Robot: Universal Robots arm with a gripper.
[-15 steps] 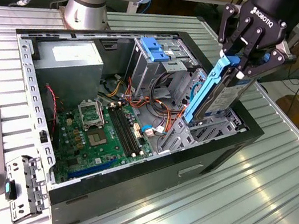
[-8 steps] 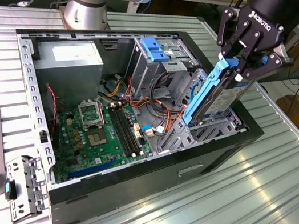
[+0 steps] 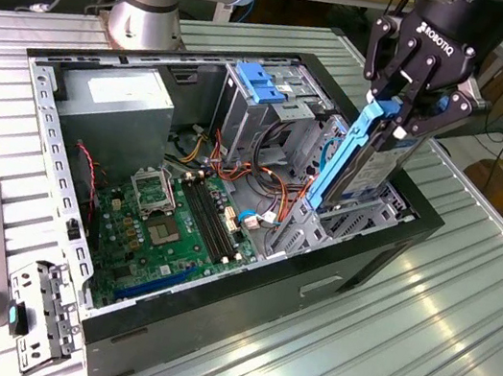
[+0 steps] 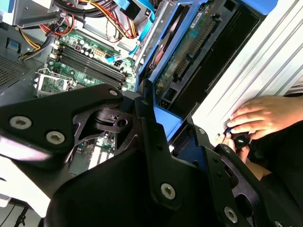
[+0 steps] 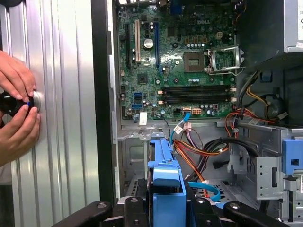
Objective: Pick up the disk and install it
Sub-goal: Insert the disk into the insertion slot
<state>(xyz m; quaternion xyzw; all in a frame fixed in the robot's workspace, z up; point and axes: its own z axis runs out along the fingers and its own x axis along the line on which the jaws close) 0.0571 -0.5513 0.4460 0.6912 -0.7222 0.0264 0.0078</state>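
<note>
Gripping blue-railed grey disk (image 3: 368,170) near-upright, jaws clamped on its top edge.

Open computer case (image 3: 258,318), motherboard (image 3: 175,233) inside; ribbed table (image 3: 427,355).

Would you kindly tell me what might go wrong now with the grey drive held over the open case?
The blue-railed grey metal disk, clamped nearly upright in the black gripper, could jam against the metal bay if tilted. Orange and red cables beside that bay could get pinched. A person's hands lie on the ribbed table close by.
</note>
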